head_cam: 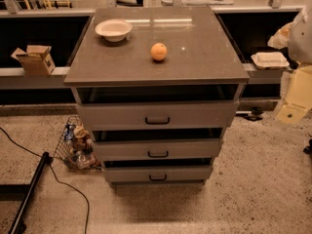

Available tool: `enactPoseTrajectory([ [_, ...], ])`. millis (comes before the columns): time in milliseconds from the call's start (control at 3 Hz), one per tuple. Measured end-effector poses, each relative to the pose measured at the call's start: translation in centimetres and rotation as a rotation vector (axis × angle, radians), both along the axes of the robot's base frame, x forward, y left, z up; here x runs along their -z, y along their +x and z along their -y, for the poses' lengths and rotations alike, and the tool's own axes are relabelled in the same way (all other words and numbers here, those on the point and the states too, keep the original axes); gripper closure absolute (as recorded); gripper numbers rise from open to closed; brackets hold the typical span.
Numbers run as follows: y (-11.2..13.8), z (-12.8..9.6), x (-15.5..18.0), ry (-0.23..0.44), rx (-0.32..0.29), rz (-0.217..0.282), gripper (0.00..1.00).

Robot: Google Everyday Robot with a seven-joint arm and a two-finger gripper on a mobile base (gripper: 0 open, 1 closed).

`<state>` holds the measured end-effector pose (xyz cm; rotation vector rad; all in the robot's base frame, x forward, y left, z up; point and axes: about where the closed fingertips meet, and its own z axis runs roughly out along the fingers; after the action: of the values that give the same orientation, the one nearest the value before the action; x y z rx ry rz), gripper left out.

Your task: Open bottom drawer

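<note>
A grey cabinet with three drawers stands in the middle of the camera view. The bottom drawer is the lowest and shortest front, with a small black handle at its centre. A dark gap shows above its front. The mid-sized drawer and the tallest drawer sit above it, each with a dark gap above. My gripper is a cream-coloured shape at the right edge, well to the right of the cabinet and apart from all drawers.
A white bowl and an orange sit on the cabinet top. A wire basket of items stands on the floor at the cabinet's left. A black pole and cable lie lower left. A cardboard box and a white container rest on ledges behind.
</note>
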<state>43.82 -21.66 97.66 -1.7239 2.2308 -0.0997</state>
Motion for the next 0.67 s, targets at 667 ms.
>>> enactPoseTrajectory([
  [667, -0.1, -0.1, 1.7, -0.005, -0.010, -0.008, 0.00],
])
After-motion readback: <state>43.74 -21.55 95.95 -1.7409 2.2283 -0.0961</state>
